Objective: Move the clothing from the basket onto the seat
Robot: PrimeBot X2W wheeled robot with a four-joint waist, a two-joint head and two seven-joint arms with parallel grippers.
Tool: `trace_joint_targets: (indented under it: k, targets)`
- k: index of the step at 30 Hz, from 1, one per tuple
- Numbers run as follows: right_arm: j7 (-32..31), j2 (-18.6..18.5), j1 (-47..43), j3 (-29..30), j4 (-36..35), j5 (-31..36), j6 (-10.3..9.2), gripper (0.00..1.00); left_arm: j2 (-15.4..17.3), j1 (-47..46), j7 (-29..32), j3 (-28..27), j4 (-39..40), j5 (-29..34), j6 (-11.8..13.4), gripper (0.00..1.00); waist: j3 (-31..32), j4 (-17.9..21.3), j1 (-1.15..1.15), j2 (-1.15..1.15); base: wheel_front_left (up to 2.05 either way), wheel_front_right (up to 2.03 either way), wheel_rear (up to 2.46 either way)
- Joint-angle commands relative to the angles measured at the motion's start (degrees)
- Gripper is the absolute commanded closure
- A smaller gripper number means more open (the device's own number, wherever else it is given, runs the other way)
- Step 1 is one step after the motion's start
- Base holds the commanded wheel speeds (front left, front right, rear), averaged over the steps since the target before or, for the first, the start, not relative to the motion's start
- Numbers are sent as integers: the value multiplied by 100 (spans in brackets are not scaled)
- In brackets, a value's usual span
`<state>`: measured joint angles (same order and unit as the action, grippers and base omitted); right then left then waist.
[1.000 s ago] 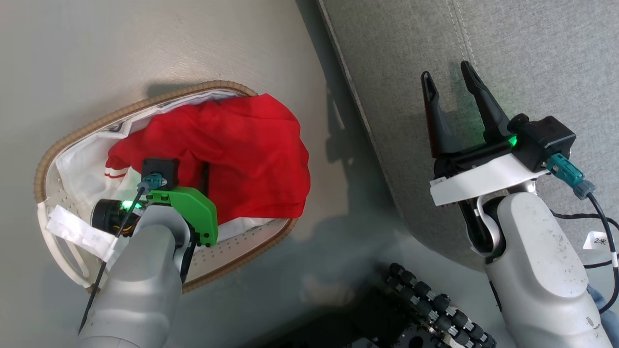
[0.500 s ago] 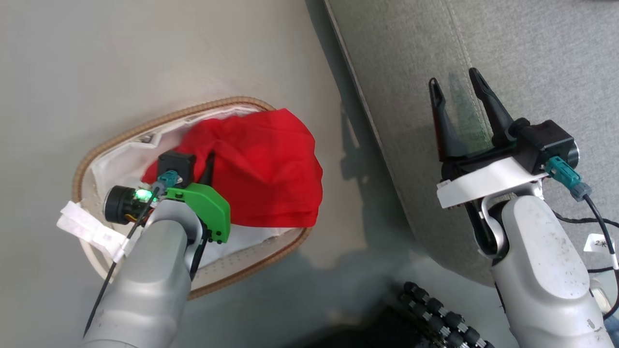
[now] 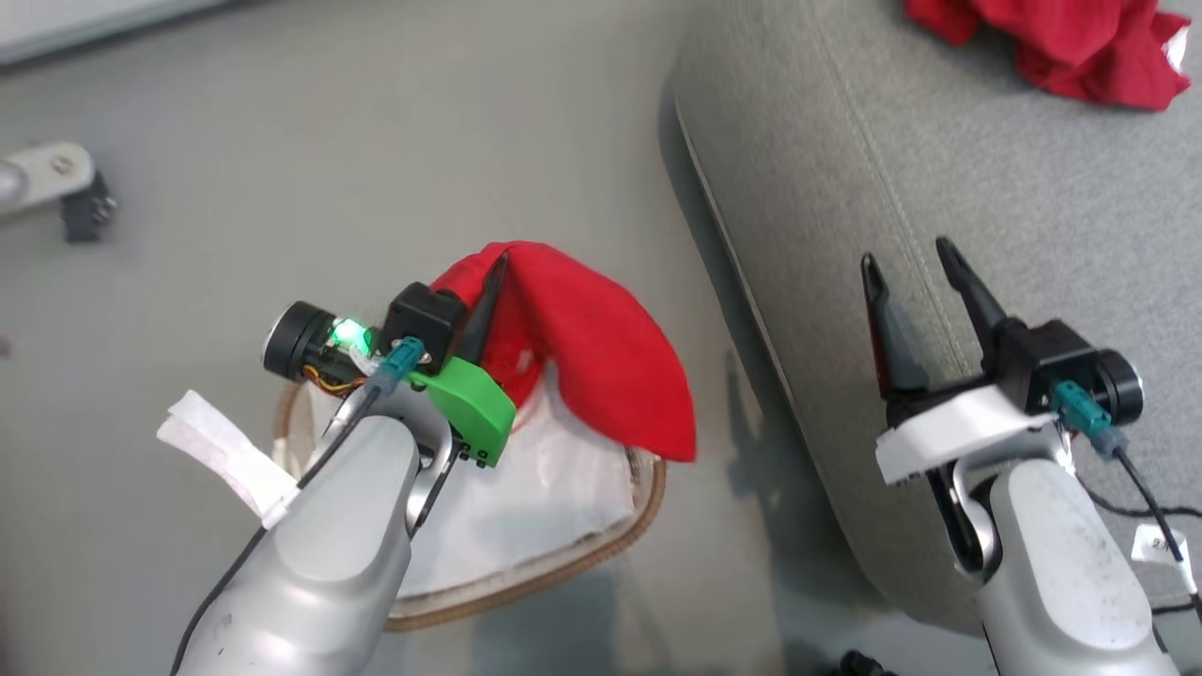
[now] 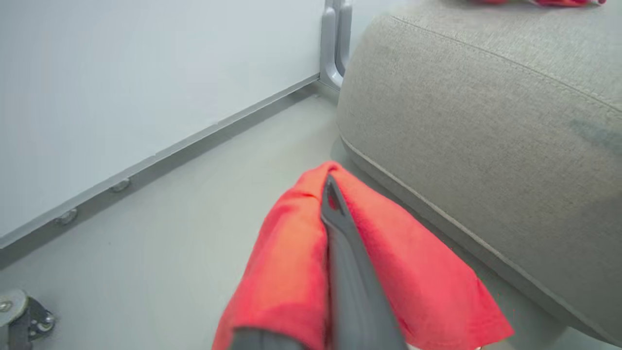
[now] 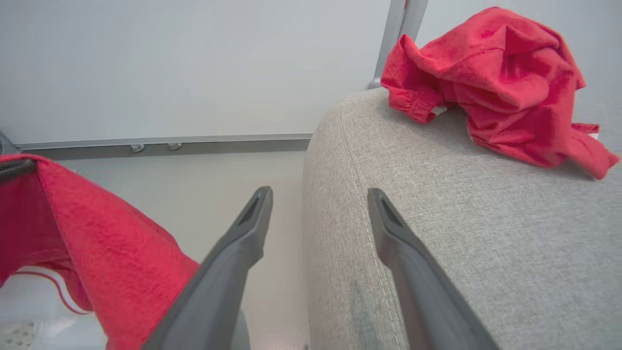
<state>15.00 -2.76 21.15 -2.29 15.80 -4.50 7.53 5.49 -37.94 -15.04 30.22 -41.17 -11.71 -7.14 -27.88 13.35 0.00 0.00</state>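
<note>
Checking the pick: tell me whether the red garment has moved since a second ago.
Yes. The garment has lifted up off the basket, bunched in the shut left gripper.

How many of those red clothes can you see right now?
2. One red garment hangs from the shut left gripper over the basket; the other garment lies crumpled on the seat. More could be hidden in the basket beneath it.

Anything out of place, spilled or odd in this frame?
Nothing stands out. The left gripper is shut on a red garment hanging over the basket; a second garment lies crumpled on the seat, where it belongs. The right gripper is open above the seat edge.
</note>
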Motion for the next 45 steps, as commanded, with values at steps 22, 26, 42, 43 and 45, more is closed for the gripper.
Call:
trace_joint_targets:
  k: [22,26,42,43,45]
  targets:
    - [28,-22,-933,-92,112,349,-8,0,658,-1469,-19,804,1057,326,-39,100,2630,-519,0,0,0,0,0]
    - [28,-22,-866,-264,122,352,-8,0,625,-1826,-13,900,999,283,-39,100,2689,-479,0,0,0,0,0]
    - [28,-22,-351,-739,397,763,-8,0,401,-2688,-12,1490,1389,-83,-33,100,2802,-748,0,0,0,0,0]
    - [29,-24,-276,-679,327,805,-8,0,398,-2694,-12,1516,1414,-99,-33,100,2803,-768,0,0,0,0,0]
    - [28,-22,-197,-560,194,850,-8,0,388,-2684,-11,1558,1448,-133,-34,100,2812,-811,0,0,0,0,0]
